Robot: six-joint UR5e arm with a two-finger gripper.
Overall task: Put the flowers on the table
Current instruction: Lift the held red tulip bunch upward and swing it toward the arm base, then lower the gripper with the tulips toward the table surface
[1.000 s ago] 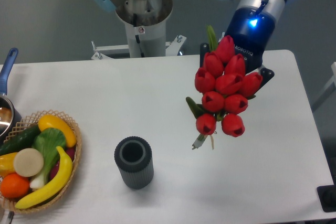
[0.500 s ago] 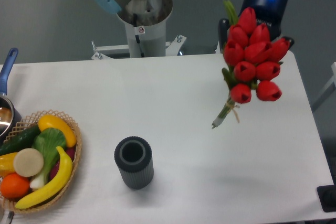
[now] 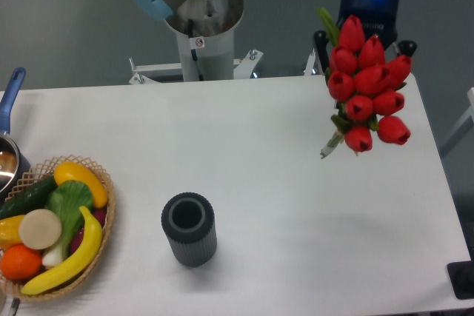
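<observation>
The flowers (image 3: 368, 88), a bunch of red closed tulip buds with green stems tied with string, hang in the air above the far right part of the white table (image 3: 266, 160). The stem ends point down and to the left. My gripper (image 3: 363, 48) is behind the buds, mostly hidden by them, with dark fingers (image 3: 319, 41) showing on either side. It is shut on the flowers and holds them clear of the tabletop.
A dark grey ribbed vase (image 3: 189, 229) stands upright at the front middle. A wicker basket (image 3: 105, 185) of fruit and vegetables sits at the front left. A pot with a blue handle (image 3: 10, 101) is at the left edge. The arm's base (image 3: 201, 31) is behind the table.
The gripper has carried the flowers back and to the right, from over the middle right of the table to over its far right part. The vase and basket have not moved.
</observation>
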